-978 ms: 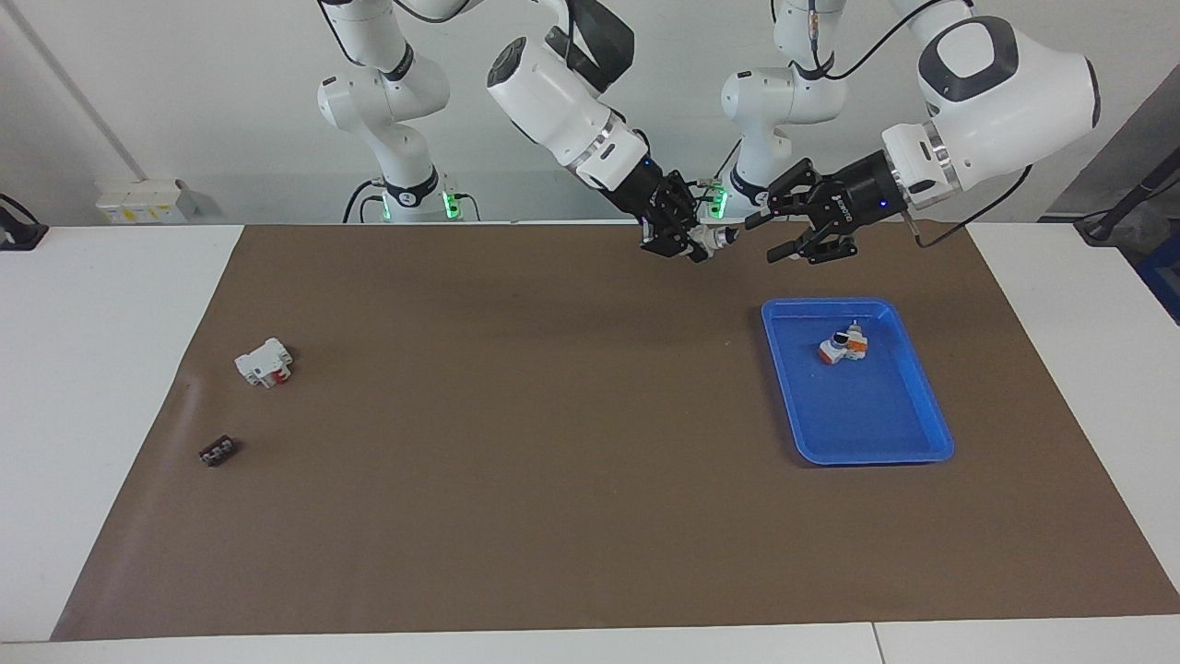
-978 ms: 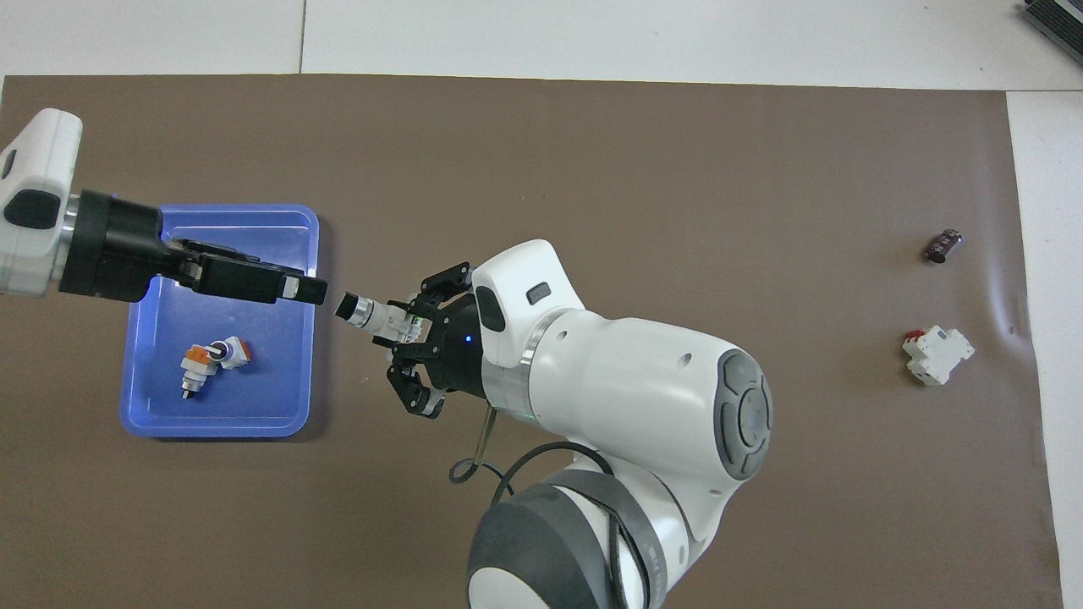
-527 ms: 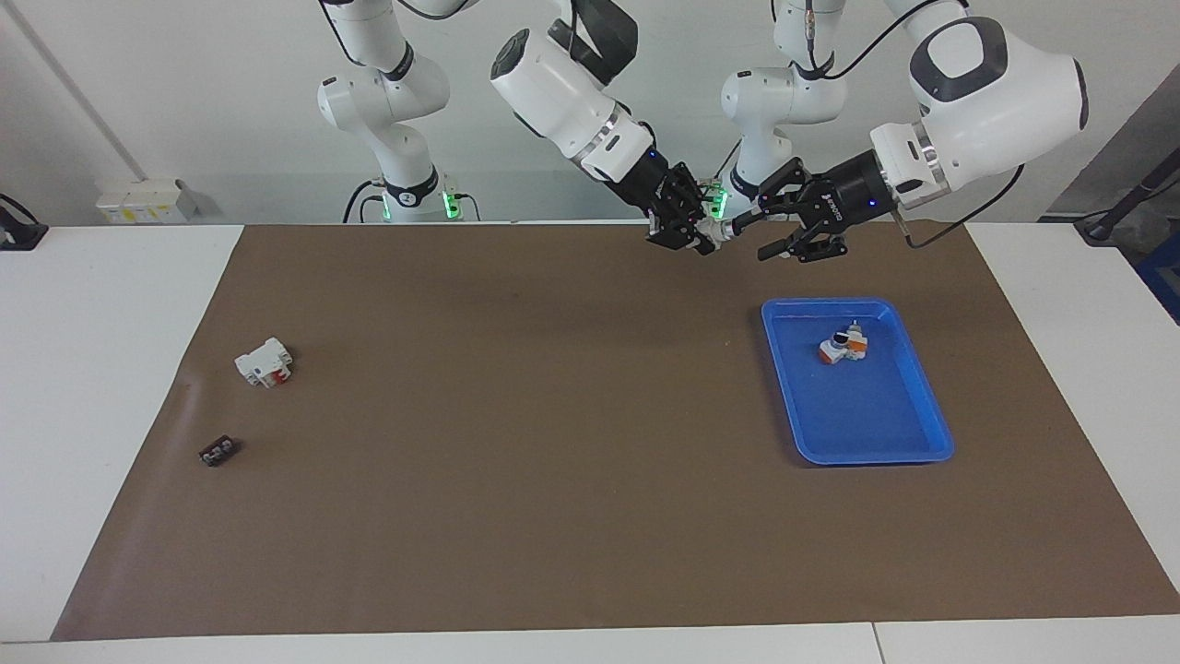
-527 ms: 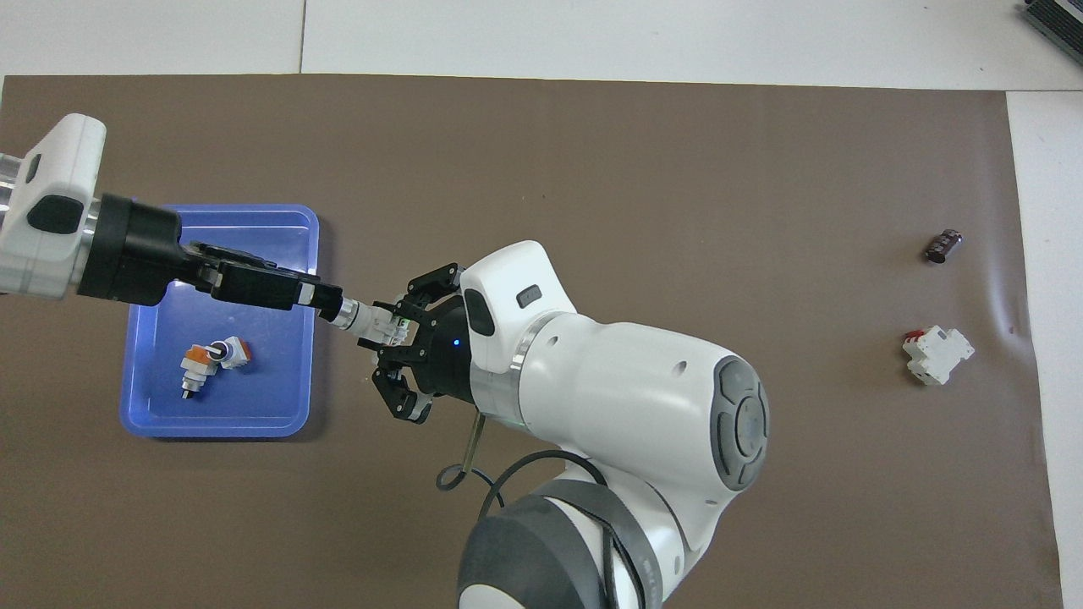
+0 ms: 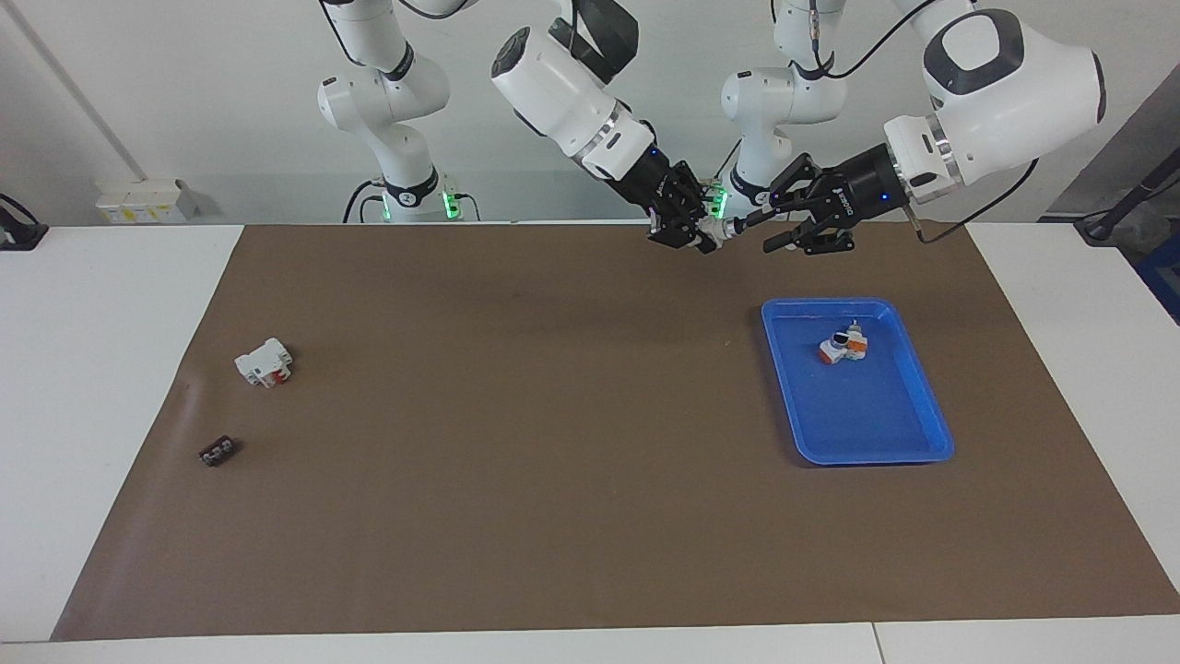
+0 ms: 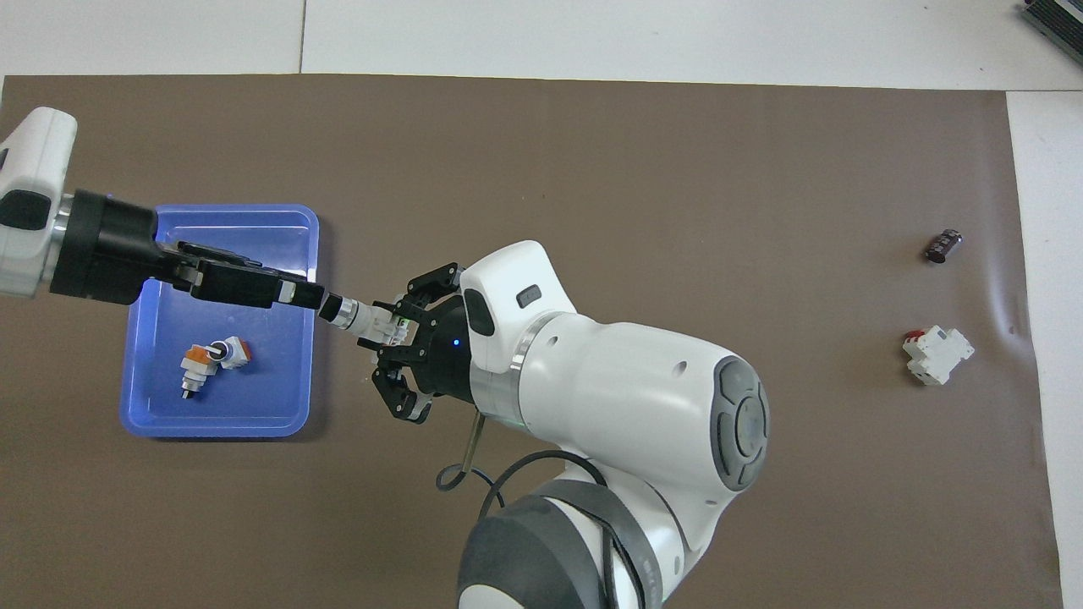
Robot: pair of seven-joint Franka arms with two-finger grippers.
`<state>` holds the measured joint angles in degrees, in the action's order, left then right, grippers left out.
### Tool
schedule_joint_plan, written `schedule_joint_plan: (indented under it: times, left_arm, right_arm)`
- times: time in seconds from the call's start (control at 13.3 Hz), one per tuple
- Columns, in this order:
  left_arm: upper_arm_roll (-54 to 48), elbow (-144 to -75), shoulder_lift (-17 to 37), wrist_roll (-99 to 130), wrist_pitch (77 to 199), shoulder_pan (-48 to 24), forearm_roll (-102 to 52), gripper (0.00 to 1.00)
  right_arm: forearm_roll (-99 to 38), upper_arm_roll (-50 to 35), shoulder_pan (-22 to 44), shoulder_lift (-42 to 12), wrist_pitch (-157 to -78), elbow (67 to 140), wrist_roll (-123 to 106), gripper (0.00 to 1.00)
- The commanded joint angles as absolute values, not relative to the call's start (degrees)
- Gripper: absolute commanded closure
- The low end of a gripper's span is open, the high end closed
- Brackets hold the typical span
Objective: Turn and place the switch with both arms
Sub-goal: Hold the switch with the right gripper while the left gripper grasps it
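- Since a second ago, your left gripper (image 5: 749, 224) has closed in on the switch (image 6: 362, 318) and narrowed; its fingertips now sit at the black knob end, though you cannot tell whether they grip it.
- Your right gripper (image 6: 391, 324) is clamped on the switch's white body, holding it in the air over the brown mat (image 5: 553, 443), beside the tray's edge.
- You have the blue tray (image 5: 908, 433) at the left arm's end, with a white-and-orange part (image 5: 843, 348) inside.
- You have a white part with a red patch (image 5: 265, 362) and a small dark part (image 5: 218, 451) lying toward the right arm's end.
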<state>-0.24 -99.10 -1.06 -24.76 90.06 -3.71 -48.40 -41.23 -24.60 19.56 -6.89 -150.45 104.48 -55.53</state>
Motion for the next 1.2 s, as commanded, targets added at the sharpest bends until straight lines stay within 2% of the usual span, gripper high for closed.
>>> schedule_joint_plan:
  times: [0.0, 0.23, 0.38, 1.05, 1.13]
  left_arm:
    - [-0.4, -97.6, -0.2, -25.3, 88.9, -4.1, -48.3, 0.54]
    - [-0.4, -97.6, -0.2, -25.1, 88.9, -4.1, -48.4, 0.55]
    - [-0.7, -97.6, -0.2, -25.1, 88.9, -4.2, -48.4, 0.59]
    - [-1.5, -97.5, -0.2, -25.0, 88.7, -4.3, -48.4, 0.86]
    - [-1.5, -97.5, -0.3, -24.9, 88.7, -4.3, -48.4, 0.92]
  right_arm:
    - [-39.7, -24.7, 19.7, -7.0, -151.3, 104.2, -53.4, 1.00]
    - [-39.8, -24.7, 19.7, -6.9, -151.3, 104.2, -53.4, 1.00]
    - [-39.7, -24.7, 19.7, -6.9, -151.4, 104.2, -53.0, 1.00]
    - [-39.7, -24.7, 19.6, -6.9, -151.3, 104.0, -53.0, 1.00]
    - [-39.7, -24.7, 19.6, -6.8, -151.4, 104.0, -53.0, 1.00]
